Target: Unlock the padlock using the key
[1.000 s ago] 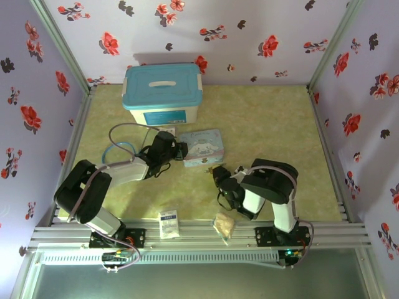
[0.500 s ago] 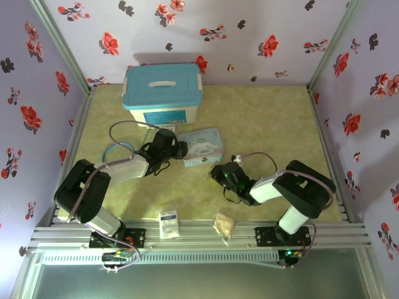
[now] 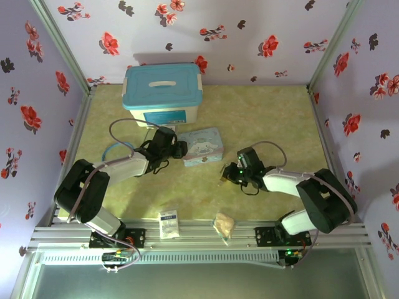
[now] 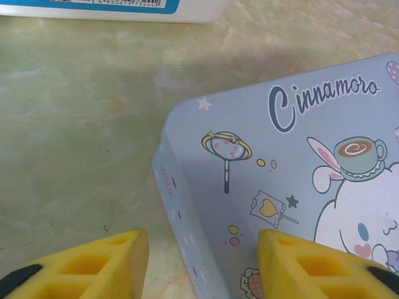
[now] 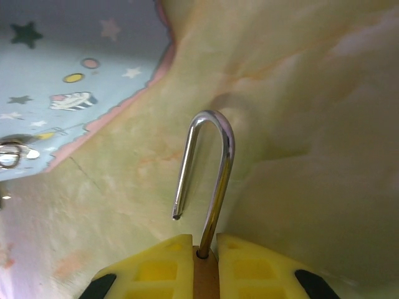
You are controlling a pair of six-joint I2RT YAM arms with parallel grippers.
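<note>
- Brass shows as a thin strip between the yellow fingers [image 5: 156,268] of the right gripper [image 5: 204,249]. The gripper is clamped shut on the body of the padlock [image 5: 216,199], low enough that the shackle is left free.
- Silver, the shackle points straight ahead of that gripper, over the table [image 5: 299,187]. One leg runs down into the body between the fingers. The other ends in open air just ahead of the left finger, so by my reading the lock is already sprung.
- Gripping the body rather than the shackle looks deliberate, since it pins the lock firmly while the loop has room to lift and swing.
- Pale blue, the cartoon tin [image 5: 56,81] lies ahead and to the left of the right gripper, clear of the padlock. A small shiny metal piece [image 5: 9,156] rests on it at the far left, too small to tell what it is.
- Yellow again, the left gripper [image 4: 202,243] has its fingers apart and holds nothing. The tin's near corner sits between them and just ahead, as if the gripper were set to bracket the tin. Neither pad seems to press on it.
</note>
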